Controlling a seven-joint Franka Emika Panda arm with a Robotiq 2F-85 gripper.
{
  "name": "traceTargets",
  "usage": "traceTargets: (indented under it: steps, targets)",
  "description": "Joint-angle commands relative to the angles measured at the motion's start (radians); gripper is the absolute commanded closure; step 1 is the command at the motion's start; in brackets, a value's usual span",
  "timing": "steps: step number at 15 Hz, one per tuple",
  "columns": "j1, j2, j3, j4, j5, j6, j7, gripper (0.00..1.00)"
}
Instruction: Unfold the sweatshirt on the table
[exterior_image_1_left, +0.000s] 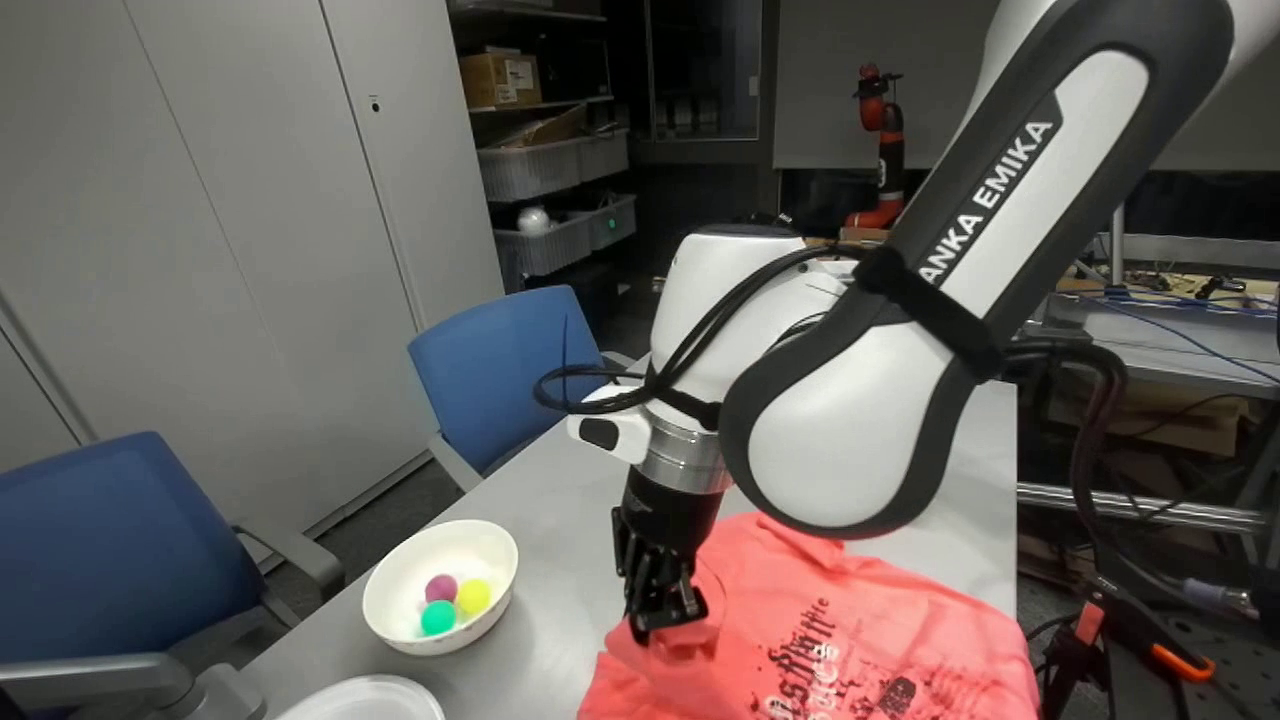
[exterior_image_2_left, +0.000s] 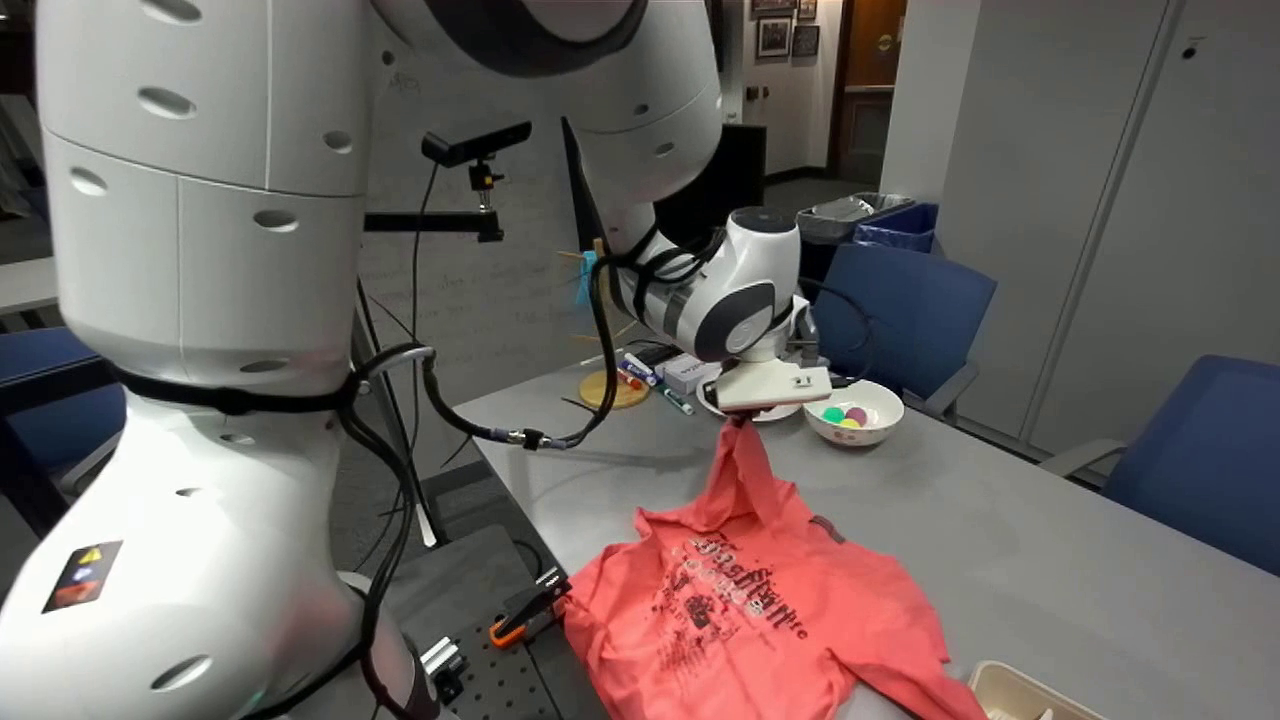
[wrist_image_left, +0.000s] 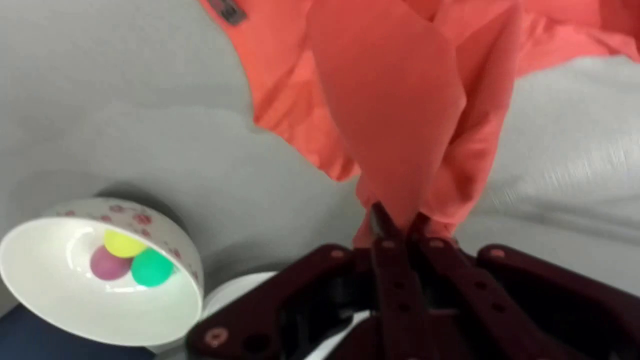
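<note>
The coral-red sweatshirt (exterior_image_1_left: 840, 620) with dark print lies on the grey table, and shows in both exterior views (exterior_image_2_left: 760, 620). Its body is spread with wrinkles. One part of it is pulled up into a peak at my gripper (exterior_image_2_left: 740, 416). In the wrist view, the fingertips of my gripper (wrist_image_left: 400, 222) are close together on bunched cloth of the sweatshirt (wrist_image_left: 390, 100). The cloth hangs from the fingers down to the table. My gripper also shows from the side in an exterior view (exterior_image_1_left: 665, 625). The far ends of the sweatshirt are cut off or folded from sight.
A white bowl (exterior_image_1_left: 450, 548) with several coloured balls stands near my gripper. A white plate (exterior_image_1_left: 365, 702) is beside it. Markers (exterior_image_2_left: 640, 368) and a small box (exterior_image_2_left: 688, 372) lie beyond. A beige container (exterior_image_2_left: 1030, 695) is near the sweatshirt. Blue chairs (exterior_image_2_left: 905, 300) line the table.
</note>
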Motion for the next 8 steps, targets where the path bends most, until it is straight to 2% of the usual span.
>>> traceTargets:
  steps: [1, 5, 8]
  targets:
    - [-0.067, 0.019, 0.155, 0.035, 0.174, -0.005, -0.114, 0.99]
    - [-0.106, 0.039, 0.293, 0.051, 0.32, -0.008, -0.166, 0.99]
    - [-0.126, 0.057, 0.366, 0.044, 0.382, -0.005, -0.162, 0.99]
